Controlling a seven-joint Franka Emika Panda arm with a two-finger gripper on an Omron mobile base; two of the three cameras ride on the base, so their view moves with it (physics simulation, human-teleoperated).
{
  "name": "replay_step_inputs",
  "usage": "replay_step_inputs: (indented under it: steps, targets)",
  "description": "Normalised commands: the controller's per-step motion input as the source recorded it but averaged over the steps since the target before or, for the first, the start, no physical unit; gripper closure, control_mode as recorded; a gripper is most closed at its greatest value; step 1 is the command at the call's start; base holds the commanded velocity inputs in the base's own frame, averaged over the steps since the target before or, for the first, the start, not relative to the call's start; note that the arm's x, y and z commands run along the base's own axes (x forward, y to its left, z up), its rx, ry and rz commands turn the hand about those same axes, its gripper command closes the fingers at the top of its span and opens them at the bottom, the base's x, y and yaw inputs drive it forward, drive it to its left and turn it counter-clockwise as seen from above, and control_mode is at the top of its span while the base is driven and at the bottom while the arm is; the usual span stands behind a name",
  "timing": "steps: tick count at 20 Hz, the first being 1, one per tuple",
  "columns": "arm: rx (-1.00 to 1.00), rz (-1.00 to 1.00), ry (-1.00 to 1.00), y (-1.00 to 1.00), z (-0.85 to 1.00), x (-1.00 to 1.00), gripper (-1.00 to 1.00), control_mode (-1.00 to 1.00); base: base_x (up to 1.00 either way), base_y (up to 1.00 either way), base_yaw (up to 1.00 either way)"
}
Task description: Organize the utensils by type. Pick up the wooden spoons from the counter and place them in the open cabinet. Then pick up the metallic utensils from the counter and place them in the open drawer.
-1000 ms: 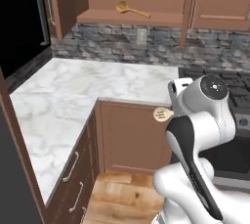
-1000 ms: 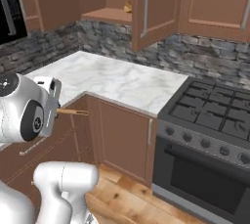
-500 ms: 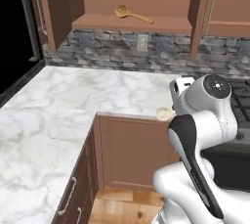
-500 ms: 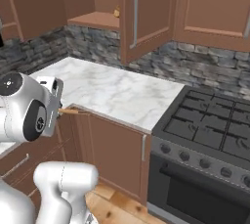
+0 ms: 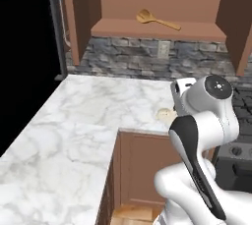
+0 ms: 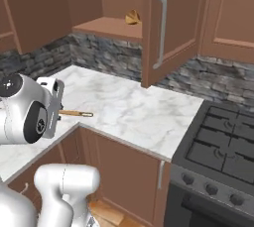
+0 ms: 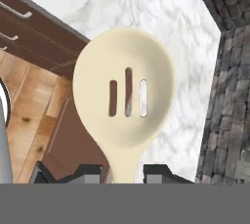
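Left base view first, going left to right: the white marble counter runs from the near left corner toward the back wall, and above it the open cabinet shows its bare wooden shelf with one golden-brown spoon already lying on it. Further right, the pale bowl of the second spoon peeks out beside the robot's wrist, raised clear of the counter.

The hand view makes the grip plain: the gripper has its jaws drawn in partway and pinched on the neck of the slotted cream spoon, the bowl sticking straight out ahead with the counter and floor far below it. In the right base view the tan handle pokes out sideways from the wrist, well short of the cabinet shelf and lower than it.

The step in hand looks like carrying this spoon up to the shelf. To do it well, lift before reaching forward so the bowl clears the shelf's front edge, and mind the cabinet door standing open on the right. Keep the squeeze steady, since the hold sits at the narrow neck and the spoon could pivot. Set it down beside the first spoon, not on top of it, and let go only once it rests flat.
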Motion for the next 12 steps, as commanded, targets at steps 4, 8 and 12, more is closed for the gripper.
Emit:
replay_step_inputs:
  steps: [4,8,12]
  targets:
    - [0.0,0.0,0.0,0.0,0.0,0.0,1.0,1.0,0.63,0.16,-0.13]
    - [0.0,0.0,0.0,0.0,0.0,0.0,1.0,1.0,0.6,0.19,-0.19]
    - [0.0,0.0,0.0,0.0,0.0,0.0,1.0,1.0,0.6,0.13,-0.34]
